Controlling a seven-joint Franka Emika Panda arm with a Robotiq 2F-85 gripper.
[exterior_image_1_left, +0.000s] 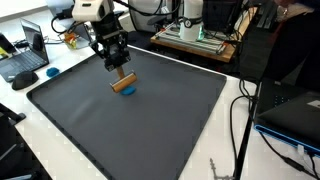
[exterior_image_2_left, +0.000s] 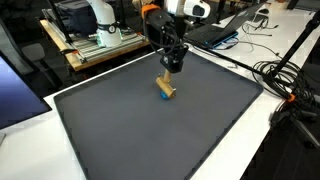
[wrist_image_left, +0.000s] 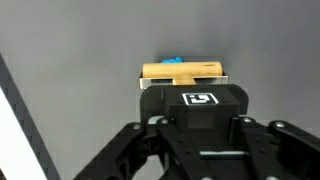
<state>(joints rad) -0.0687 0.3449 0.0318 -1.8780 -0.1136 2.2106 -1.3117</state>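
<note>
My gripper (exterior_image_1_left: 119, 68) (exterior_image_2_left: 171, 68) hangs over the far middle of a dark grey mat (exterior_image_1_left: 150, 130) (exterior_image_2_left: 180, 140) and is shut on a light wooden roller (exterior_image_1_left: 122, 83) (exterior_image_2_left: 165, 88). The roller is tilted and sits just over a small blue object (exterior_image_1_left: 130, 92) (exterior_image_2_left: 159, 96) that lies on the mat. Whether the two touch I cannot tell. In the wrist view the wooden roller (wrist_image_left: 182, 70) shows as a flat bar beyond the black gripper (wrist_image_left: 184, 80) body, with the blue object (wrist_image_left: 174, 61) peeking out behind it. The fingertips are hidden by the body.
White table (exterior_image_1_left: 40, 150) borders the mat. A laptop (exterior_image_1_left: 25, 58) stands on one side, and a wooden rack with electronics (exterior_image_1_left: 195, 35) (exterior_image_2_left: 95, 45) stands behind the arm. Cables (exterior_image_1_left: 250, 115) (exterior_image_2_left: 285, 80) run along another side beside a second laptop (exterior_image_2_left: 225, 30).
</note>
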